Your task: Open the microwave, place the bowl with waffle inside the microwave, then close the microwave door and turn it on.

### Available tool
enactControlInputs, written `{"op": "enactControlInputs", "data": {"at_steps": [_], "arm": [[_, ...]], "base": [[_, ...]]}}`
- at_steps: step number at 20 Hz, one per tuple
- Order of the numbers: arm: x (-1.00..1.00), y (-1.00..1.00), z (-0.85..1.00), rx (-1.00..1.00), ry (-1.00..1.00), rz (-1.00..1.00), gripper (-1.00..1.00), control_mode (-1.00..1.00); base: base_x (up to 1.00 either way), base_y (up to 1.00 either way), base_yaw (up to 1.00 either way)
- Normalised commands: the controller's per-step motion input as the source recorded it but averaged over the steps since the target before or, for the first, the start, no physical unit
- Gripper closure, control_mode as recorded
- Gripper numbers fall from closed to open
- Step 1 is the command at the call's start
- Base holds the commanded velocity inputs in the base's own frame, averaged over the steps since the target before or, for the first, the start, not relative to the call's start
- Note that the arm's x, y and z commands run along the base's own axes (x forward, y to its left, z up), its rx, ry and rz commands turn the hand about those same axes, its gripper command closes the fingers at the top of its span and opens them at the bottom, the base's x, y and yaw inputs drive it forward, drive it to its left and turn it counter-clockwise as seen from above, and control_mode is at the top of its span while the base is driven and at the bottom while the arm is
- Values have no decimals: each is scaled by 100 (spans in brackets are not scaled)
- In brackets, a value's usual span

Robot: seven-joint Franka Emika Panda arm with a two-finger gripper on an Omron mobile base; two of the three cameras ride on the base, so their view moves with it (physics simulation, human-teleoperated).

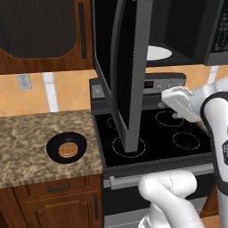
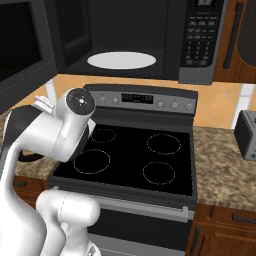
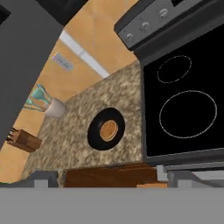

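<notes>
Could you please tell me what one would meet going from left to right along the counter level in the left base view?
Granite counter → bowl holding the waffle → microwave door, swung open and hanging over the stove → stove.

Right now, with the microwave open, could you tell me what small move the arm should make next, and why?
Probably lower the claw toward the bowl on the counter: the microwave door already stands open, and the waffle still sits in the bowl, ungrasped.
</notes>
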Motion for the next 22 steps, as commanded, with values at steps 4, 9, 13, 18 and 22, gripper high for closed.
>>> {"op": "enactControlInputs", "data": {"at_steps": [4, 9, 13, 18, 22], "arm": [[19, 31, -78, -8, 0, 11, -100, -100], [13, 33, -47, 0, 0, 25, -100, -100], [25, 58, -34, -4, 9, 24, -100, -100], [57, 54, -38, -6, 18, 14, -100, -100], [49, 33, -38, 0, 4, 12, -100, -100]], "base": [[0, 0, 0], [0, 0, 0], [0, 0, 0], [0, 0, 0], [0, 0, 0]]}}
